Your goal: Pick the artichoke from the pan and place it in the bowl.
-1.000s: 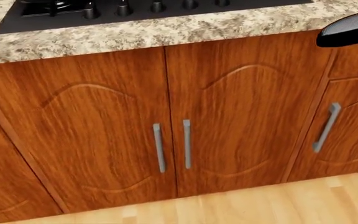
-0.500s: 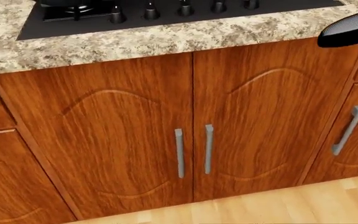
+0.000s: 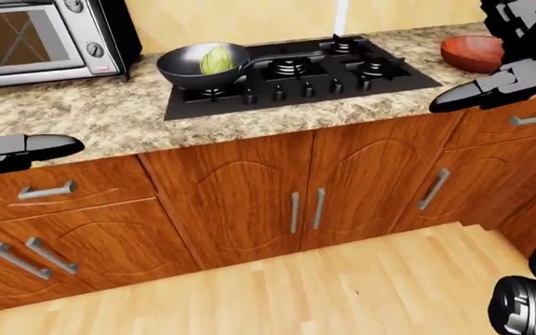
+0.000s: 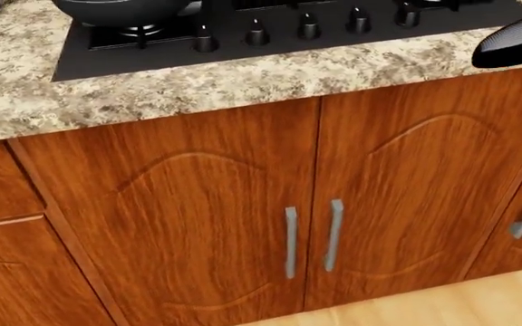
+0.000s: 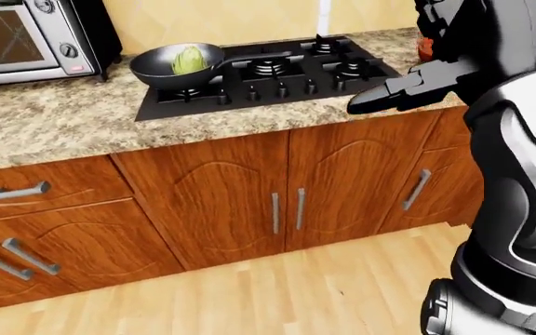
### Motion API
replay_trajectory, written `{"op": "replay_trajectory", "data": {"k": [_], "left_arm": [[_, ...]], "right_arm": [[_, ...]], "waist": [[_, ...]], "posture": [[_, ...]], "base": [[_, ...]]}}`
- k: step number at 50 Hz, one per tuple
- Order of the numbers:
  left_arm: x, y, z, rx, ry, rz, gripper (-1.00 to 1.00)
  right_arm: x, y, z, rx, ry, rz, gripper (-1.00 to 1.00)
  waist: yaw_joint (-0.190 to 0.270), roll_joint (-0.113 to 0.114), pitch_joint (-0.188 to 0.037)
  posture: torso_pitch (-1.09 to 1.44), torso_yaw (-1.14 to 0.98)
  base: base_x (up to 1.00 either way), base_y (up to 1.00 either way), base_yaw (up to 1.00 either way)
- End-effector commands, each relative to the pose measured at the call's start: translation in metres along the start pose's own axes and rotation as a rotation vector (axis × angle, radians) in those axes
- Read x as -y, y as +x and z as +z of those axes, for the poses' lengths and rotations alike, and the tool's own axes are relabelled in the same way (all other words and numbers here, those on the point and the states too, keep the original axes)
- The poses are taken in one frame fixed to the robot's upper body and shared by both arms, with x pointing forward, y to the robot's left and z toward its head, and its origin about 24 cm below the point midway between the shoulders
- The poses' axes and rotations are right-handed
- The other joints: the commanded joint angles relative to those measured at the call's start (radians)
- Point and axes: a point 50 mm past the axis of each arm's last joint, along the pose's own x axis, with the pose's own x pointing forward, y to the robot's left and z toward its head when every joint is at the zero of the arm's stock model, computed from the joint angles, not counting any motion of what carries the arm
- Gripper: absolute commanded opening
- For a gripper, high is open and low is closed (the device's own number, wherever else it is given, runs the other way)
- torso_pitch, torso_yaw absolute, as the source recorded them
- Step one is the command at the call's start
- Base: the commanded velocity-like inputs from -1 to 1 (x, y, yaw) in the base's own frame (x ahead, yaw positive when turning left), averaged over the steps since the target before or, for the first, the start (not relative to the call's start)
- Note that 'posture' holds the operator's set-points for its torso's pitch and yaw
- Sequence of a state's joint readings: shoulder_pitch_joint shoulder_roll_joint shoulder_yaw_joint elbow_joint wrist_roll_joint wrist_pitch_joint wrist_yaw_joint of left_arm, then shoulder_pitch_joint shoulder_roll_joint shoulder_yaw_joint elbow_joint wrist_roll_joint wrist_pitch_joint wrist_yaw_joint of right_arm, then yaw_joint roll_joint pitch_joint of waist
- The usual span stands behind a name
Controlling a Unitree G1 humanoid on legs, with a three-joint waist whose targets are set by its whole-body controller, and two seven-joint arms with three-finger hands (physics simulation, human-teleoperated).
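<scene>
Here the artichoke [image 3: 217, 59] is sitting inside the dark pan [image 3: 193, 66], which is resting on the front-left burner of the black stove [image 3: 296, 77] set into the speckled tabletop [image 3: 91, 115]. In the left-eye view the pan is lying at about 11 o'clock from the picture's middle, and its handle is running toward 3 o'clock across the stove. The artichoke is showing as a pale green rounded lump leaning against the pan's right wall; which way its tip is pointing, and how its long axis is lying, is too small to tell.

The right hand [image 3: 478, 91] is hovering at about 2 o'clock in that view, over the tabletop's near edge just right of the stove, well apart from the pan, so the artichoke is lying toward 9 o'clock from it. Its fingers are reaching out long and flat toward the left, holding nothing; whether they are spread or pressed together I cannot tell. The left hand [image 3: 26, 149] is hanging at 9 o'clock, over the tabletop's near edge and above the drawer fronts [image 3: 63, 192], also well apart from the pan, with the artichoke toward 2 o'clock from it. It too is holding nothing, and its finger state I cannot tell.

The red bowl [image 3: 471, 52] is sitting on the tabletop at the right of the stove, near the right hand. A microwave [image 3: 45, 31] is standing at the upper left
</scene>
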State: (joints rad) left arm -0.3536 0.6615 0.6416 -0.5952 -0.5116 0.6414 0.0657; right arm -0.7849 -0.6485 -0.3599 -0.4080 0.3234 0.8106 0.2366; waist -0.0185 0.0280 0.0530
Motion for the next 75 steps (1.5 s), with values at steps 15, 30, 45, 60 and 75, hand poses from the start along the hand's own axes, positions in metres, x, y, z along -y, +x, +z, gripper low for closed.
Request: {"op": "replay_trajectory", "data": {"k": [15,30,45,60,75], "left_arm": [[-0.003,0.002,-0.003,0.023,0.036,0.020,1.00],[-0.013,0.006,0.009,0.048,0.038,0.046,1.00],[-0.012,0.006,0.012,0.057,0.043,0.045,1.00],[-0.013,0.007,0.017,0.067,0.050,0.046,1.00],[-0.013,0.007,0.020,0.072,0.051,0.042,1.00]], "right_arm": [[-0.002,0.004,0.009,0.034,-0.006,0.017,1.00],[-0.001,0.006,0.012,0.033,-0.013,0.018,1.00],[0.003,0.005,0.021,0.047,-0.016,0.017,1.00],[-0.001,0.002,0.014,0.039,-0.011,0.023,1.00],[0.002,0.002,0.015,0.042,-0.006,0.016,1.00]], "waist": [[0.019,-0.037,-0.008],[0.002,0.093,-0.036],[0.015,-0.055,-0.016],[0.014,0.054,-0.024],[0.018,-0.050,-0.016]], "posture": [[0.00,0.00],[0.00,0.00],[0.00,0.00],[0.00,0.00],[0.00,0.00]], "base": [[0.15,0.27,0.00],[0.15,0.27,0.00],[0.15,0.27,0.00],[0.15,0.20,0.00],[0.15,0.07,0.00]]}}
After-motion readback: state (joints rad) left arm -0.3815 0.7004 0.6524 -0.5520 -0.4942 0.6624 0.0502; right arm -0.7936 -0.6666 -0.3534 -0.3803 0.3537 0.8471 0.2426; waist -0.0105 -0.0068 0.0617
